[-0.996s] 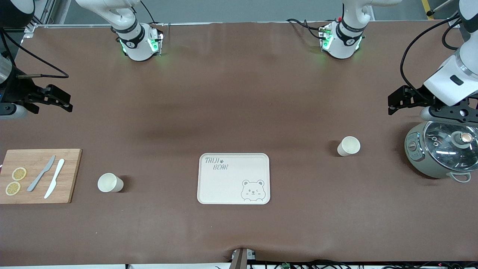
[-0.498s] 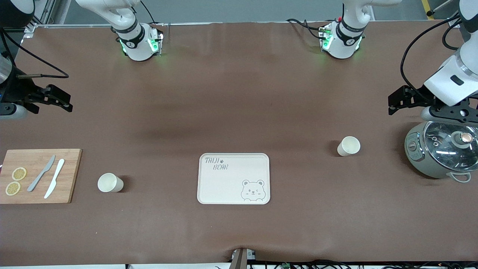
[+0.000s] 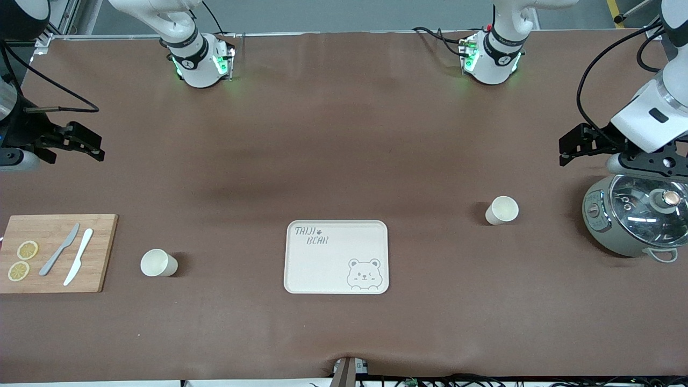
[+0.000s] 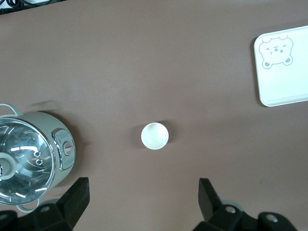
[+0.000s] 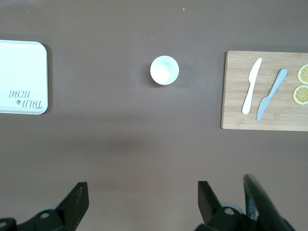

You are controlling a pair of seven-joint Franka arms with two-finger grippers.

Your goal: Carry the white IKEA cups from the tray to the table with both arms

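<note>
Cups (image 3: 502, 210) well apart from open jaws

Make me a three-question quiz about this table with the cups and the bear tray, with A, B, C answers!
1. Where is the cup at the right arm's end of the table?
A. On the tray
B. On the table between the cutting board and the tray
C. In the cooker

2. How many lemon slices lie on the cutting board?
A. Two
B. Four
C. None

3. What is the left gripper doing?
A. Holding a cup
B. Holding a knife
C. Holding nothing, fingers open

Answers:
1. B: the cup stands on the brown table, apart from both the board and the tray.
2. A: two lemon slices sit by the board's edge.
3. C: its fingers are spread with nothing between them, and the other cup stands alone on the table.
</note>
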